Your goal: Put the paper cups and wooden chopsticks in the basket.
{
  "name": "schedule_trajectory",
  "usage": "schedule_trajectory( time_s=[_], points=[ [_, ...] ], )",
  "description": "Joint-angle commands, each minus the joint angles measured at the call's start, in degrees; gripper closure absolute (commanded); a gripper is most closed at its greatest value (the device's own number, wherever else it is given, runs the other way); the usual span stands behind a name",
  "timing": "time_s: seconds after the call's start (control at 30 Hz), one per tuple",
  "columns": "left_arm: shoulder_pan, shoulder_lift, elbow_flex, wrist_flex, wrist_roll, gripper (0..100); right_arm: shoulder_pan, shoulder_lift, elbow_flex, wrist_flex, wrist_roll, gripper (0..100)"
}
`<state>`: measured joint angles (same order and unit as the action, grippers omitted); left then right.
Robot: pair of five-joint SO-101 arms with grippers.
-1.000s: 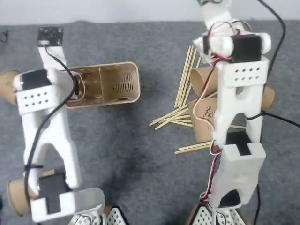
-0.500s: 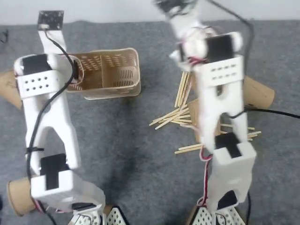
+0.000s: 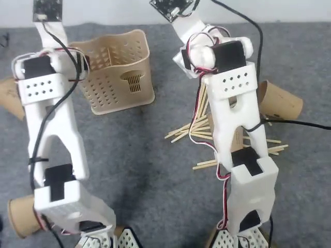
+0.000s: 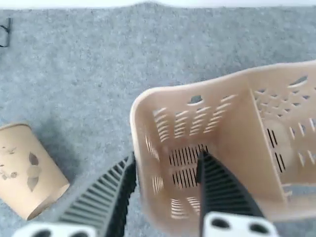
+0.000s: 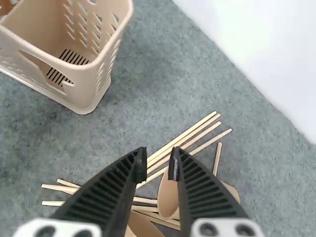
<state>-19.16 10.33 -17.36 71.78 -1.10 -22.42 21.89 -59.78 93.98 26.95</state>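
Operator: What has my left tool (image 4: 167,160) got?

Spotter: You've got it open around one wall of the basket (image 4: 232,128), one finger inside and the other outside. In the high view the basket sits at the far side of the tabletop (image 3: 155,170), mouth up and somewhat tilted. I can't tell how much of its base rests on the surface.

Operator: Anything in it?

Spotter: Nothing in the parts I can see, so I'd call the task barely begun.

Operator: And my right tool (image 5: 157,158)?

Spotter: Its fingers are a narrow gap apart with nothing between them, and it hangs over the wooden chopsticks (image 5: 187,138). Those lie scattered flat on the tabletop beside your right arm, apart from the basket.

Operator: The cups?

Spotter: All are on their sides. One paper cup (image 3: 282,101) is on the far side of the chopsticks from the basket, a second cup (image 4: 27,182) is near the basket on its other side, and a third cup (image 3: 20,217) is down by your left arm's base.

Operator: What comes next?

Spotter: Probably the basket for your right tool and the cup near it for your left. The chopsticks are thin and flat on a soft surface, so a narrow gap suits them, but you may pinch several crossed sticks at once
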Motion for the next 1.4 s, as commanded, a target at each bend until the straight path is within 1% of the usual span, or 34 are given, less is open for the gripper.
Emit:
schedule_trajectory(
  time_s=[0.0,0.1,0.2,0.23,0.3,0.43,0.5,0.57,0.7,0.8,0.93,1.03,1.13,1.37],
  points=[
    [-2.1,-0.6,-2.9,-1.4,3.1,81,-1.3,-3.7,-2.9,-0.6,0.5,90.2],
    [-4.3,-2.8,-3.3,-1.1,4.0,81,-4.0,-5.8,-7.2,0.0,0.3,90.2],
    [-7.9,-6.9,-3.5,0.3,4.5,81,-9.3,-6.4,-9.2,0.2,0.2,89.7],
    [-9.1,-8.5,-3.1,0.9,5.4,80,-10.8,-5.7,-8.4,-0.7,-0.7,89.7],
    [-12.0,-11.0,-3.1,3.1,7.8,80,-12.8,-2.5,-5.2,-5.8,-3.5,89.7],
    [-16.4,-14.0,-3.0,7.7,10.4,80,-13.1,7.0,-1.6,-18.9,-4.7,89.7],
    [-17.0,-14.4,-3.0,9.1,10.5,80,-13.1,10.6,-1.9,-23.3,-4.7,89.6],
    [-17.1,-14.4,-3.0,9.5,10.5,80,-12.9,13.0,-4.1,-25.5,-4.8,89.0],
    [-18.9,-14.5,1.2,9.1,10.5,80,-11.7,15.6,-8.4,-25.9,-4.9,80.7],
    [-21.7,-14.5,9.7,5.6,10.4,80,-11.1,17.3,-10.6,-26.2,-4.7,79.3],
    [-24.9,-14.9,23.2,-2.8,10.6,80,-10.9,19.4,-12.7,-26.4,-4.7,79.1],
    [-25.3,-14.9,30.4,-9.1,10.6,80,-10.5,21.5,-13.2,-26.4,-4.6,79.2],
    [-25.1,-14.9,32.6,-11.4,10.6,80,-9.5,22.2,-13.3,-26.4,-4.7,79.3],
    [-25.1,-14.9,32.8,-11.3,10.6,80,-8.7,18.9,-13.0,-26.9,-4.7,79.3]
  ],
)
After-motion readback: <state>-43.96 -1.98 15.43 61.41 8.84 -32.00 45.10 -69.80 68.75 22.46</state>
